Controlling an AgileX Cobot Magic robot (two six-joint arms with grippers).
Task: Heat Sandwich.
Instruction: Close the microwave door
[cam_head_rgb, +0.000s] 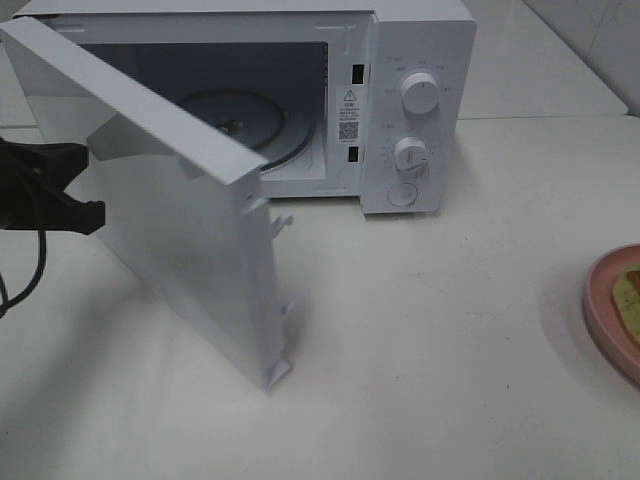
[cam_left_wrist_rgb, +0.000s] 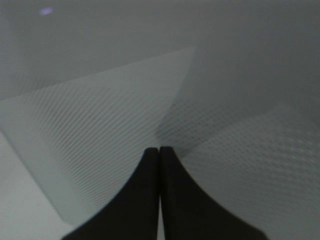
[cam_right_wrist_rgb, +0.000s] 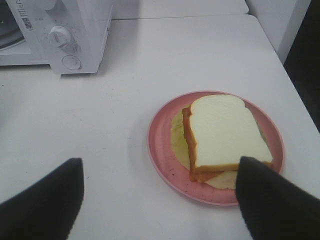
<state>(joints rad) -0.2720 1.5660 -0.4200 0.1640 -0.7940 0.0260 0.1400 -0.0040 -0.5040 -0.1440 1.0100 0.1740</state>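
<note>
The sandwich, white bread with orange crust and pale filling, lies on a round pink plate on the white table. In the exterior high view only the plate's edge and a corner of the sandwich show at the far right. My right gripper stands open just short of the plate and holds nothing; one finger overlaps the sandwich's near corner in this view. My left gripper is shut, its tips against the mesh window of the microwave door, on the door's outer side.
The white microwave stands at the back of the table with its door swung wide toward the front left. Its glass turntable is bare. The table's right edge runs close beside the plate.
</note>
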